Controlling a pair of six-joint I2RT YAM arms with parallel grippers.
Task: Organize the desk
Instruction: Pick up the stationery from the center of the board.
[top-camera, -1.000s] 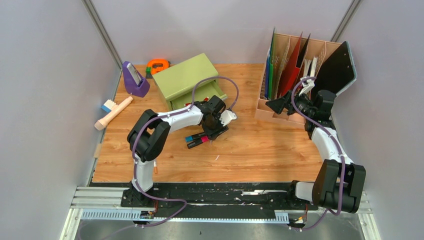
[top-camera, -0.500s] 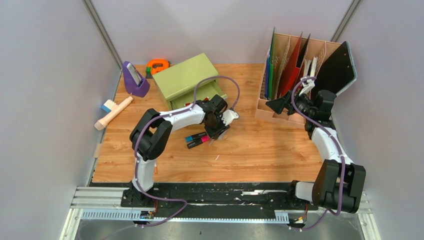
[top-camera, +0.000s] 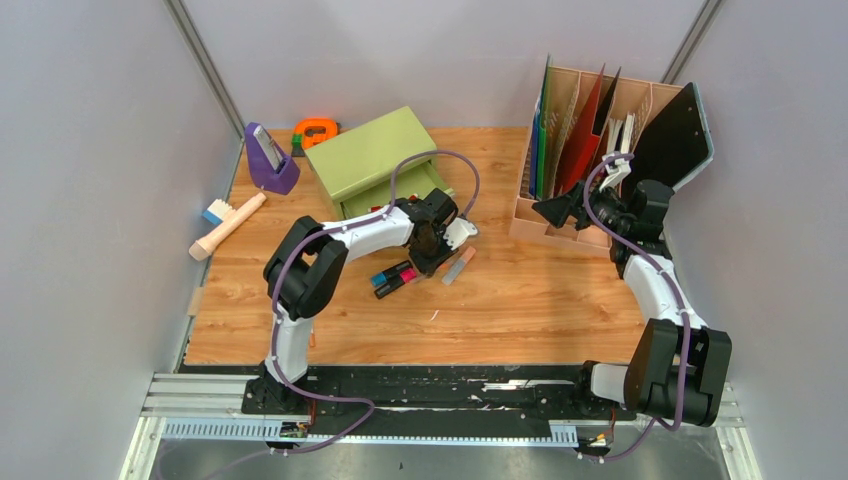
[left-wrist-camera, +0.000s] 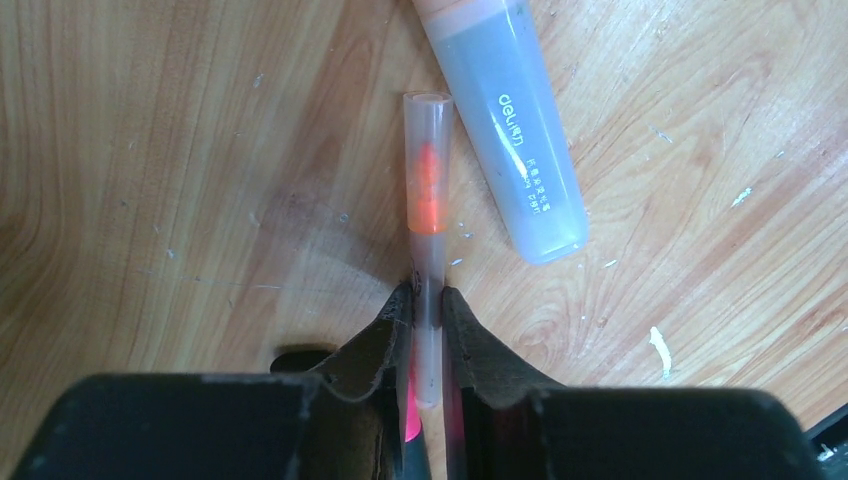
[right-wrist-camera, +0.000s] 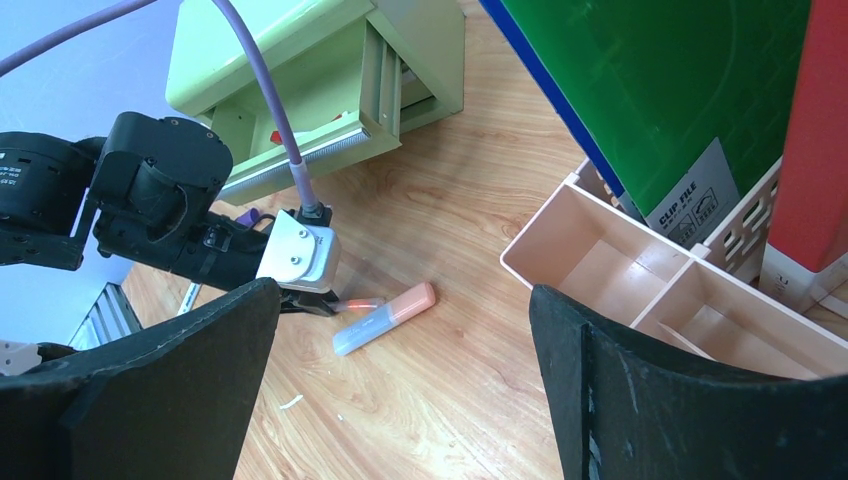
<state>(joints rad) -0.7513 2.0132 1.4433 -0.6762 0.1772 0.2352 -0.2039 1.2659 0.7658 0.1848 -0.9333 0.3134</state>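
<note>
Tidying looks barely begun: mid-way across the desk (top-camera: 540, 300), the left gripper (left-wrist-camera: 428, 305) pinches a thin clear pen (left-wrist-camera: 428, 170) lying flat; the right gripper (right-wrist-camera: 403, 290) hangs spread at 2 o'clock by the file rack (top-camera: 530, 225). Yet to stow: a highlighter (left-wrist-camera: 520, 130) crowding the pen's 3 o'clock, markers (top-camera: 395, 278) at its 9; the open drawer chest (top-camera: 365, 155) waits at 11.

Flat rectangular surface (top-camera: 520, 300) of orange-brown wood grain, flecked with pale scuffs, edged nearside by black-and-silver rail (top-camera: 440, 385).

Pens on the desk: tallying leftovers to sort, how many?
4: two markers and a grey highlighter flank the left gripper, which pinches a thin pen; others may be hidden.
</note>
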